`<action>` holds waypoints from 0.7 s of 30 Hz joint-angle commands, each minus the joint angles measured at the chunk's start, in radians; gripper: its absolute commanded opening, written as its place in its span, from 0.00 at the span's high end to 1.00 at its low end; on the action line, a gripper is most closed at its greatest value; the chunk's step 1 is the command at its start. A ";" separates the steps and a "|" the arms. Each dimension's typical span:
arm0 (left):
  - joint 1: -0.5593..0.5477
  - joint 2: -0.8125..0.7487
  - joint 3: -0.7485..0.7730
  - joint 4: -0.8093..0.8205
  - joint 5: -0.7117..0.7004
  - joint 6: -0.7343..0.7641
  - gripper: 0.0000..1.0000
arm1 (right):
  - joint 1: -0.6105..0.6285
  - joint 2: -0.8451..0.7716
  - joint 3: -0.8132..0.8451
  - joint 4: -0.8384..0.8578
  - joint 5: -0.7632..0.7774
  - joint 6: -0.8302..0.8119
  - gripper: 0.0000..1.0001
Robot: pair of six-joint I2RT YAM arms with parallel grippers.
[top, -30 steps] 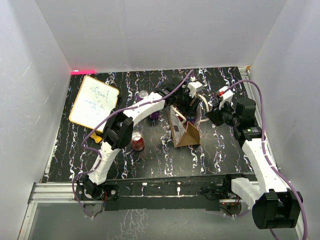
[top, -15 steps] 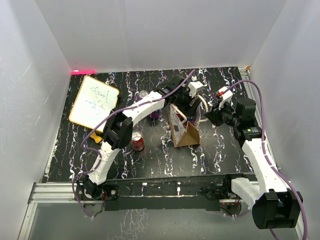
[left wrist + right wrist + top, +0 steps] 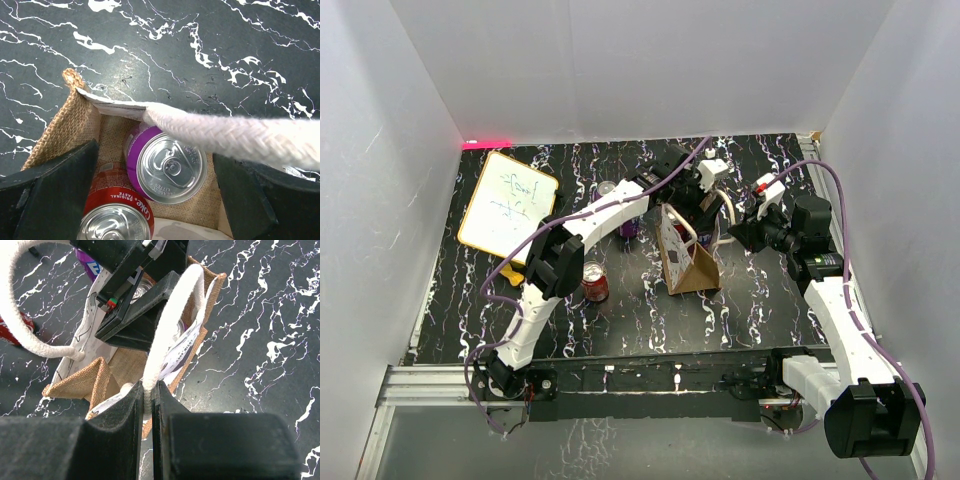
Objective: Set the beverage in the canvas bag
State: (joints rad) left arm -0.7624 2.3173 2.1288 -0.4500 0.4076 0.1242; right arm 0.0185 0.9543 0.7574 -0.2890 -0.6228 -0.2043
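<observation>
The canvas bag (image 3: 686, 262) stands mid-table, tan with cream handles. In the left wrist view a purple can (image 3: 167, 165) and a red Coke can (image 3: 117, 217) stand upright inside the bag (image 3: 75, 120). My left gripper (image 3: 155, 152) hovers open above the bag's mouth, its fingers wide on either side of the purple can and touching nothing; it also shows in the top view (image 3: 698, 203). My right gripper (image 3: 151, 395) is shut on one cream handle (image 3: 172, 320) and holds it up to the bag's right (image 3: 733, 234).
A red can (image 3: 595, 283) stands on the table left of the bag. A purple can (image 3: 631, 228) and another can (image 3: 608, 188) stand behind the left arm. A whiteboard (image 3: 506, 207) lies at the far left. White walls enclose the table.
My left gripper has drawn slightly up from the bag's mouth. The right gripper and the bag have stayed put.
</observation>
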 commanded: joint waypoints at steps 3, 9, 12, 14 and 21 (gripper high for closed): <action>0.009 -0.080 0.052 0.024 0.027 0.017 0.03 | -0.002 -0.014 0.039 0.001 -0.029 0.005 0.92; 0.009 -0.125 0.071 0.008 0.003 0.063 0.03 | -0.002 -0.015 0.046 0.002 -0.012 0.017 0.92; 0.009 -0.163 0.056 0.000 0.000 0.085 0.03 | -0.002 -0.008 0.060 0.002 -0.005 0.029 0.92; 0.009 -0.189 0.042 -0.007 0.006 0.100 0.03 | -0.002 -0.004 0.068 0.003 -0.004 0.031 0.92; 0.009 -0.288 0.004 -0.096 -0.033 0.168 0.03 | -0.002 0.020 0.102 0.008 0.012 0.035 0.88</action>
State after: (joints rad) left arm -0.7605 2.1605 2.1490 -0.4824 0.4023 0.2306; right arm 0.0185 0.9688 0.7971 -0.2935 -0.6231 -0.1802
